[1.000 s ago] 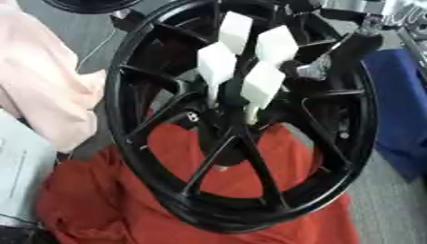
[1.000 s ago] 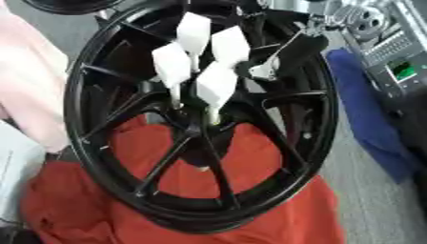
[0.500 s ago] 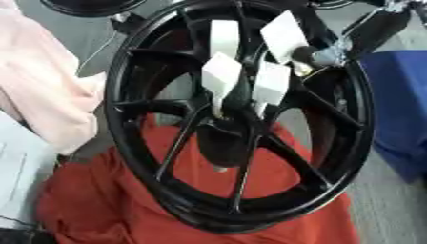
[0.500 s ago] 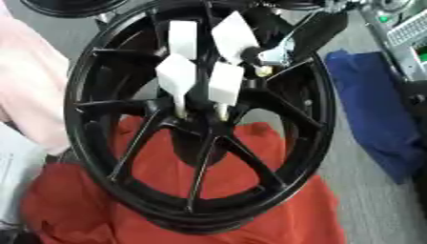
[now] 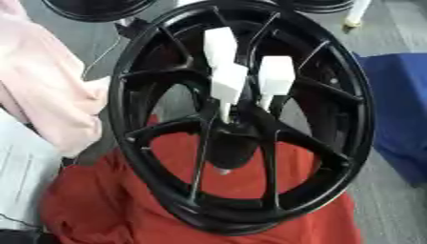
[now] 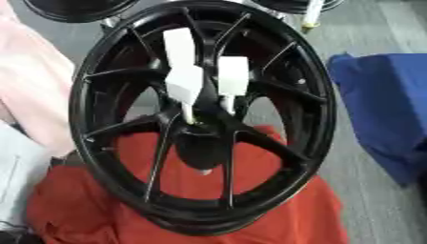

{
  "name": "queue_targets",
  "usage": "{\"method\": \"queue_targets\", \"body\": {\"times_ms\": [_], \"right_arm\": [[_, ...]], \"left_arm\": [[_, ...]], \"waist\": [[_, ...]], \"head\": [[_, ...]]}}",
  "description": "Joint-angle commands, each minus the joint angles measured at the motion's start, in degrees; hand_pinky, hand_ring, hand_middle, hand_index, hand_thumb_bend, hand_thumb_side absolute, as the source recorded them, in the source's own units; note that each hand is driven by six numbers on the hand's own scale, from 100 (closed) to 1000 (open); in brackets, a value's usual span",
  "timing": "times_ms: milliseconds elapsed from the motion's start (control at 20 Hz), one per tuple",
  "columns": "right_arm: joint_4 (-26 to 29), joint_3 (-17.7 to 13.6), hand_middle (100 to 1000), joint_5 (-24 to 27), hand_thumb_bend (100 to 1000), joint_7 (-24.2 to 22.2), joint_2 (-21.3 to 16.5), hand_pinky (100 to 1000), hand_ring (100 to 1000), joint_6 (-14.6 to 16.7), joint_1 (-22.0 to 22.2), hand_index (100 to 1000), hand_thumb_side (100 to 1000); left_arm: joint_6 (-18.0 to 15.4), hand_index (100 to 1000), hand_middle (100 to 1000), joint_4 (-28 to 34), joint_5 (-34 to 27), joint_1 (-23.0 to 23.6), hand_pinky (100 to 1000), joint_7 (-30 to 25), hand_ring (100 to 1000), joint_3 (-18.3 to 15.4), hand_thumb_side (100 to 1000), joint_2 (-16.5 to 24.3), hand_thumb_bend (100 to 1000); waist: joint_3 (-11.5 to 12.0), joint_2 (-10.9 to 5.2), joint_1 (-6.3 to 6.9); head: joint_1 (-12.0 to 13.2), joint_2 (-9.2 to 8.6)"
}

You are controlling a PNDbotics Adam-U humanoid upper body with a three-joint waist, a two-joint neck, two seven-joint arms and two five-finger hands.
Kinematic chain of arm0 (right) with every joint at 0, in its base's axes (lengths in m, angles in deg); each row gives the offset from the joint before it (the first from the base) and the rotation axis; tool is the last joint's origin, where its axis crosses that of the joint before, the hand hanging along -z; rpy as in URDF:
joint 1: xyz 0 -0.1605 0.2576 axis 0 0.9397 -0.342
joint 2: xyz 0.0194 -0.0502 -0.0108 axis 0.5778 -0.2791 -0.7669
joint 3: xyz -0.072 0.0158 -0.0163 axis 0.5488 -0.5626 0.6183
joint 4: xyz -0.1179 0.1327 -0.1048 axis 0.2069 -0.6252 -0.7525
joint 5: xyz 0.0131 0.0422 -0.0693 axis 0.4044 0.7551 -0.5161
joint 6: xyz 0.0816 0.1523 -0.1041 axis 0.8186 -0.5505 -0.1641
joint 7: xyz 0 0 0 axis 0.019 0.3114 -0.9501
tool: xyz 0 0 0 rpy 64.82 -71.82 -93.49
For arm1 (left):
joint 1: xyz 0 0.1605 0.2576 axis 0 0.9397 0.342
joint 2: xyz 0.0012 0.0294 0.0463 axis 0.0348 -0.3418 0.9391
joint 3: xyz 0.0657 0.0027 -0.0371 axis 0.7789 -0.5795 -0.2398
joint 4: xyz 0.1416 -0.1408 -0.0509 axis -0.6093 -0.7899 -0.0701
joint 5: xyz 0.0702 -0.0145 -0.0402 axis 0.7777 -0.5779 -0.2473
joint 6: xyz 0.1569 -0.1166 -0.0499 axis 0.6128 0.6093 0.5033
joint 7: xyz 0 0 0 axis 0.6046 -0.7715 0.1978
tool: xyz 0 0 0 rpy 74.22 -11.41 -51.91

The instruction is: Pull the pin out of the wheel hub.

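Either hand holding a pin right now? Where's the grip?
No hand shows in either view, so no hold is visible. Three white pins stand in the wheel hub.

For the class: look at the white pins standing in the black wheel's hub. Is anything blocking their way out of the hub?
Nothing visible does. The white pins stick out of the hub with their blocky heads free in front of the wheel. Neither robot hand is in view, so a hand's path cannot be judged.
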Motion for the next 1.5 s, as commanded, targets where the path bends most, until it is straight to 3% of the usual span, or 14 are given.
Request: {"method": "queue_targets", "body": {"times_ms": [50, 300, 350, 400, 450, 500, 650, 750, 850, 1000, 1200, 1350, 1500], "right_arm": [[-1.67, -5.99, 273, 3.68, 100, 3.11, -7.49, 654, 466, -0.80, 2.69, 449, 347], [-6.42, -13.37, 327, 8.35, 100, 7.86, -14.55, 674, 502, -0.73, 10.40, 494, 268], [-7.08, -14.55, 405, 8.70, 100, 8.77, -15.16, 704, 548, -0.16, 11.88, 563, 226], [-6.87, -15.51, 464, 8.41, 100, 9.70, -15.26, 723, 582, 0.61, 13.40, 621, 272], [-6.16, -15.94, 624, 7.75, 100, 10.68, -14.84, 775, 691, 1.50, 14.98, 754, 352], [-5.05, -15.87, 740, 6.95, 100, 11.63, -14.03, 822, 770, 2.41, 16.53, 834, 367], [-1.42, -16.62, 848, 4.16, 112, 13.78, -10.44, 884, 855, 5.30, 21.29, 892, 347], [1.08, -18.26, 860, 2.32, 100, 14.31, -7.61, 890, 871, 7.15, 24.30, 904, 354], [3.74, -19.97, 833, 0.45, 100, 15.02, -4.75, 879, 853, 9.02, 27.35, 889, 450], [6.14, -22.27, 808, -1.44, 100, 17.41, -1.93, 873, 831, 11.87, 31.97, 881, 428], [9.64, -25.17, 773, 1.20, 100, 21.06, -0.19, 865, 798, 15.09, 38.00, 868, 381], [12.64, -26.76, 766, 3.82, 100, 23.88, 0.60, 861, 791, 15.85, 42.59, 864, 372], [16.32, -27.59, 697, 6.49, 100, 26.75, 1.85, 851, 749, 16.53, 46.43, 823, 351]], "left_arm": [[-0.13, 753, 674, 0.62, 0.50, 0.11, 647, 0.79, 783, -1.40, 678, 1.98, 357], [-0.37, 753, 674, 0.89, 0.75, 0.76, 648, 1.97, 783, -2.58, 673, 1.71, 358], [-0.44, 754, 674, 0.97, 0.82, 0.97, 648, 2.29, 783, -2.88, 673, 1.62, 358], [-0.51, 754, 675, 1.06, 0.83, 1.15, 648, 2.59, 783, -3.13, 672, 1.52, 359], [-0.56, 755, 675, 1.15, 0.88, 1.26, 649, 2.83, 783, -3.31, 671, 1.43, 359], [-0.62, 755, 676, 1.25, 0.97, 1.37, 649, 3.06, 783, -3.50, 671, 1.32, 360], [-0.64, 757, 677, 1.57, 1.21, 1.53, 650, 3.47, 784, -3.77, 668, 1.05, 361], [-0.61, 758, 677, 1.75, 1.29, 1.48, 650, 3.54, 784, -3.78, 667, 1.01, 362], [-0.56, 757, 676, 1.86, 1.29, 1.40, 650, 3.46, 783, -3.70, 668, 1.01, 360], [-0.47, 756, 676, 1.94, 1.18, 0.87, 650, 3.01, 783, -3.23, 668, 1.00, 360], [-0.39, 756, 675, 1.92, 1.01, 0.21, 649, 2.30, 782, -2.59, 666, 0.98, 362], [-0.36, 756, 675, 1.87, 0.86, -0.22, 649, 1.80, 782, -2.13, 666, 1.06, 362], [-0.37, 756, 674, 1.95, 0.75, -0.71, 649, 1.26, 781, -1.60, 665, 1.03, 363]], "waist": [[-0.54, -0.67, 0.35], [-2.42, 0.26, 1.62], [-2.88, 0.41, 1.92], [-3.32, 0.56, 2.22], [-3.63, 0.70, 2.47], [-3.99, 0.85, 2.75], [-4.49, 1.16, 3.40], [-4.41, 1.31, 3.68], [-4.13, 1.39, 3.84], [-3.34, 1.30, 3.74], [-2.03, 0.91, 3.31], [-1.14, 0.59, 2.94], [-0.17, 0.31, 2.64]], "head": [[1.35, -0.35], [4.03, -0.88], [4.67, -0.95], [5.33, -1.05], [5.78, -1.17], [6.24, -1.34], [6.90, -1.76], [6.61, -1.90], [6.23, -1.95], [5.20, -1.83], [3.69, -1.36], [2.75, -1.23], [1.76, -0.88]]}}
